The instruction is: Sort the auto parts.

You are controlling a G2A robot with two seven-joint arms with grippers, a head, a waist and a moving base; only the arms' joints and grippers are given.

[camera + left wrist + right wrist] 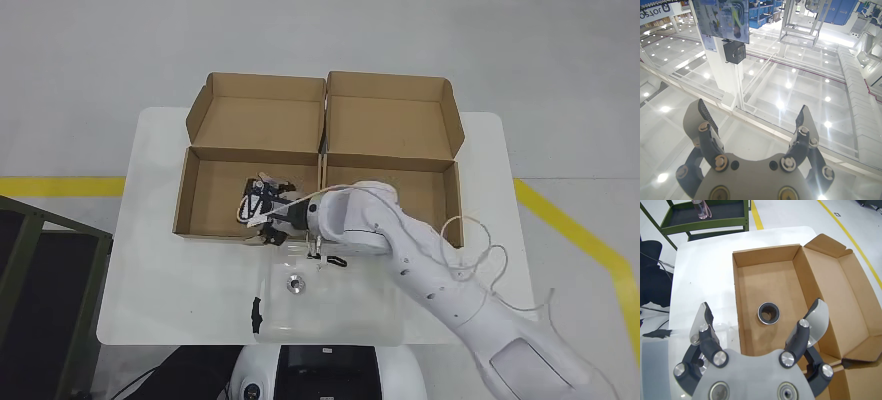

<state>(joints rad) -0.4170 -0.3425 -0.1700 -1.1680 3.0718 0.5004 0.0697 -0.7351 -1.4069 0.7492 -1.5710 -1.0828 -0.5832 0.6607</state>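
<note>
My right gripper hangs open above the left cardboard box, its jaws wide apart and holding nothing. Below and between the fingers a black and silver bearing ring lies on the box floor. From above, the right gripper sits over the near part of that box, with the white arm stretching in from the lower right. My left gripper points up at the ceiling, open and holding nothing.
A second open cardboard box adjoins on the right. On the white table's near side lie a round metal part, a small black clip and a black part. A green cart stands left of the table.
</note>
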